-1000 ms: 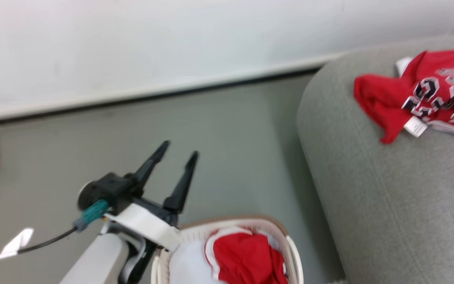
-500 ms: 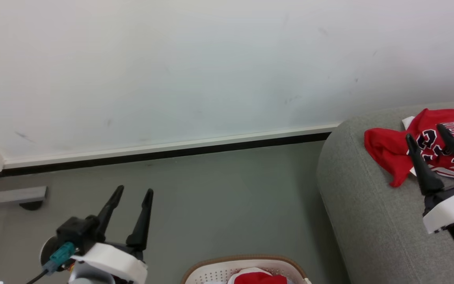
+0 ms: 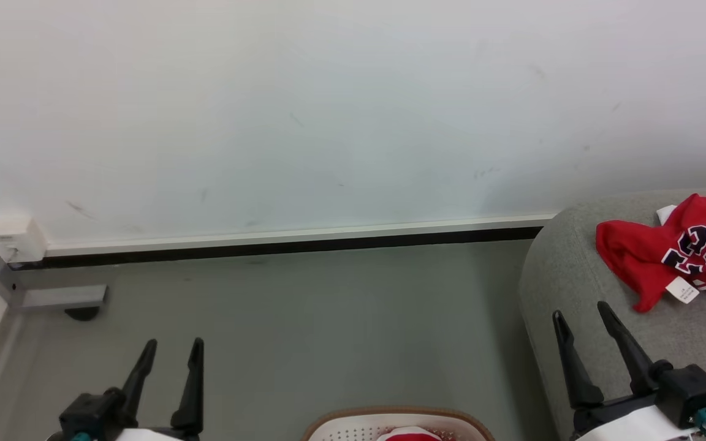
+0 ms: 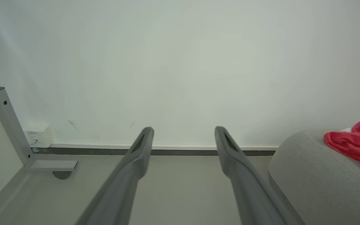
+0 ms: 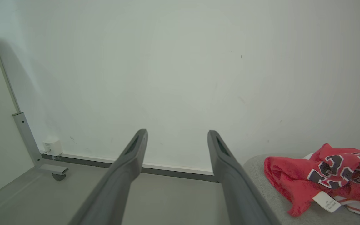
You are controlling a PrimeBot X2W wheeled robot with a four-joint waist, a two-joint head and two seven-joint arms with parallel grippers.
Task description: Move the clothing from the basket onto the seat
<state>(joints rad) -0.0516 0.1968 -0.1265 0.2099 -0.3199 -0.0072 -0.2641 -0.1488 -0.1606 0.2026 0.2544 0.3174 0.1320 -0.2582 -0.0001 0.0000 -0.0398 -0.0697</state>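
Gaping empty, left claw (image 3: pixel 173 343) and right claw (image 3: pixel 580 310) flank the basket (image 3: pixel 390 411), clothing (image 3: pixel 641 257) on the seat (image 3: pixel 573 257), wall (image 3: pixel 328 110) ahead.

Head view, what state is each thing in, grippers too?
Left gripper: open, empty.
Right gripper: open, empty.
Jersey: crumpled on the seat.
Basket: on the floor, red garment inside.
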